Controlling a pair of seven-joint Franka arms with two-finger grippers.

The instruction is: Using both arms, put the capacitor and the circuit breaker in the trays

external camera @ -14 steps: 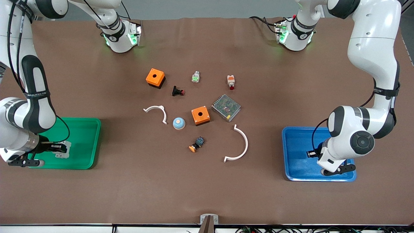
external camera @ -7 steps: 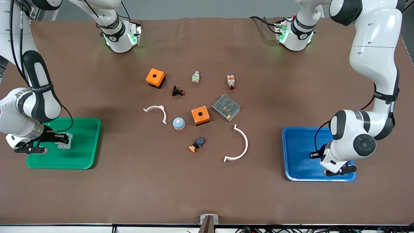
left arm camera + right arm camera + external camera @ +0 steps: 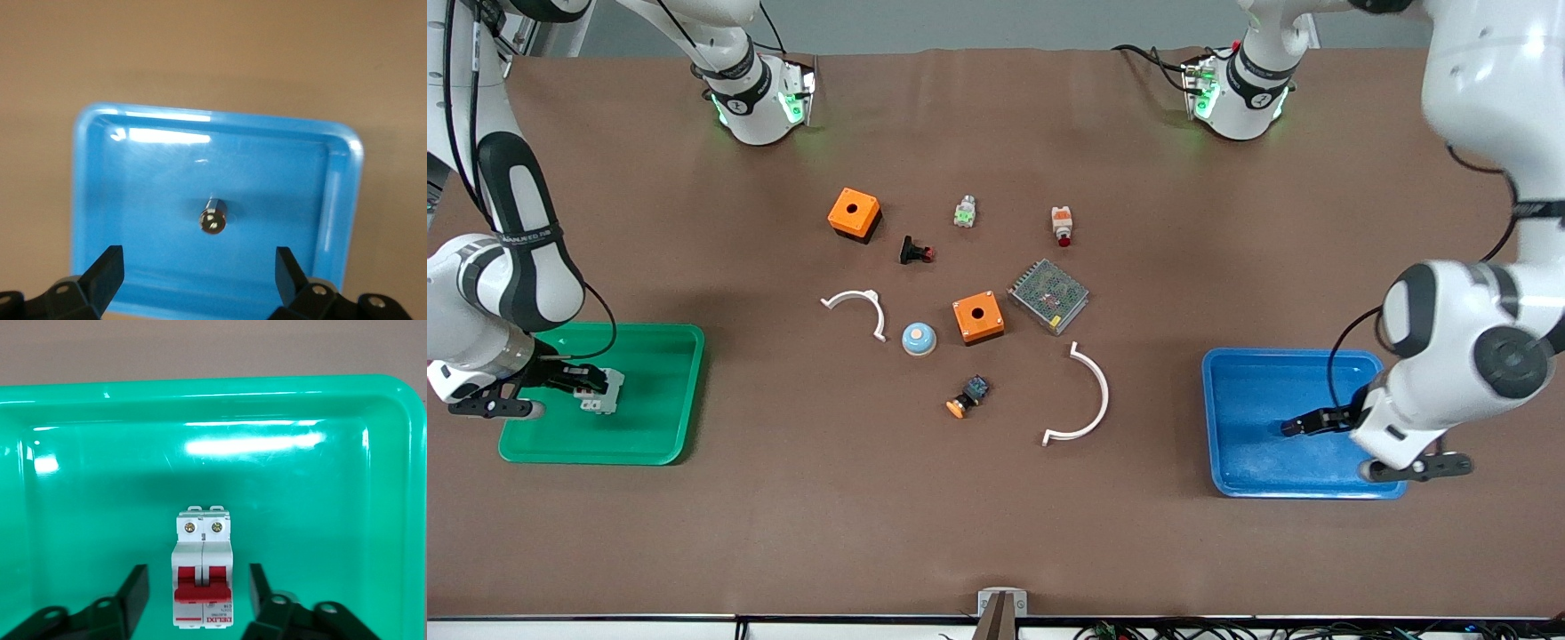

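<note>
The capacitor (image 3: 213, 218), a tiny black cylinder with a pale end, lies in the middle of the blue tray (image 3: 1245, 373) at the left arm's end of the table. My left gripper (image 3: 198, 267) is open and empty above it; in the front view it (image 3: 1303, 426) hangs over the tray and I cannot make the capacitor out. The white circuit breaker (image 3: 202, 570) with red toggles lies in the green tray (image 3: 658, 356) at the right arm's end and also shows in the front view (image 3: 599, 402). My right gripper (image 3: 197, 579) is open, its fingers on either side of the breaker with gaps; in the front view it (image 3: 576, 382) is over the tray.
Mid-table lie two orange boxes (image 3: 854, 213) (image 3: 977, 316), a mesh-covered power supply (image 3: 1048, 295), two white arcs (image 3: 858, 305) (image 3: 1089, 396), a blue dome (image 3: 918, 338), a black push-button (image 3: 915, 252), a black-and-blue switch (image 3: 968, 396) and two small buttons (image 3: 964, 212) (image 3: 1061, 224).
The left arm's wrist has risen and swung outward over the blue tray. The right gripper has shifted over the green tray, away from the front camera. Mid-table objects have not moved.
</note>
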